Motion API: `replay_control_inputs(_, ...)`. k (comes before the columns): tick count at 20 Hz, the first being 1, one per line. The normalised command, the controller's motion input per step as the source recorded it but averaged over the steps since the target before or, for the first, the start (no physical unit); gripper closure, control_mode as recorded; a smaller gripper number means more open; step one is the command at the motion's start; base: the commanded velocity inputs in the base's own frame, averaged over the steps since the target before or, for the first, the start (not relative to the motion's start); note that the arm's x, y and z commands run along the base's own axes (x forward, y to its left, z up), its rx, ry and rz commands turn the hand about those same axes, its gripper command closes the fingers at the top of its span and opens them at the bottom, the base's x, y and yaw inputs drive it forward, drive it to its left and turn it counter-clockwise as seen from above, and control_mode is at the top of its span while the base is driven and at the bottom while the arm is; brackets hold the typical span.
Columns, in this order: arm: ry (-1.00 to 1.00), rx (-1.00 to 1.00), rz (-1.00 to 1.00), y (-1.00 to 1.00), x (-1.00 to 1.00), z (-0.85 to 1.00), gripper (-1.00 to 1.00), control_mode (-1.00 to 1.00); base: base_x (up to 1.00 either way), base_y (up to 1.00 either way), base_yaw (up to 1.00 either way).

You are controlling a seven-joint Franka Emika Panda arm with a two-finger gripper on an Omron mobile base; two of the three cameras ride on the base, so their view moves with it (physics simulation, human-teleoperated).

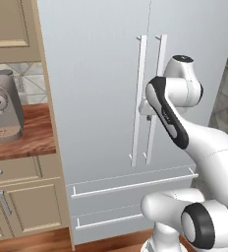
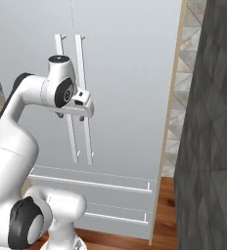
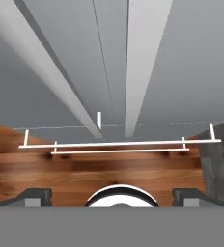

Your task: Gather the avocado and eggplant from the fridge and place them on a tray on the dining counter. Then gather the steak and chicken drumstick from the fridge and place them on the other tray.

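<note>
The grey fridge stands with both doors shut, so the avocado, eggplant, steak and chicken drumstick are hidden, and the trays and dining counter are out of view. My gripper is open and empty, pointing downward close in front of the two long vertical door handles. In the hand view the fingertips sit far apart, with the two handles running upward and the gripper holding nothing. In the left base view my forearm covers the hand beside the handles.
Two freezer drawers with horizontal bars lie below the doors. A coffee machine stands on the wooden counter left of the fridge. A dark stone wall rises on the right.
</note>
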Motion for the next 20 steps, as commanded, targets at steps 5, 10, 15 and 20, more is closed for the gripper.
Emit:
replay_control_inputs(5,-0.20,-0.01,0.00,-0.17,0.05,0.00,-1.00,-1.00,0.00,0.00,0.00)
replay_control_inputs(10,-0.30,-0.07,-0.03,-0.04,0.38,0.20,-1.00,-1.00,0.00,0.00,0.00)
replay_control_inputs(15,-0.21,-0.06,-0.07,0.07,0.68,0.41,-1.00,-1.00,0.00,0.00,0.00)
replay_control_inputs(20,-0.13,-0.01,-0.01,-0.05,0.51,0.49,-1.00,-1.00,0.00,0.00,0.00)
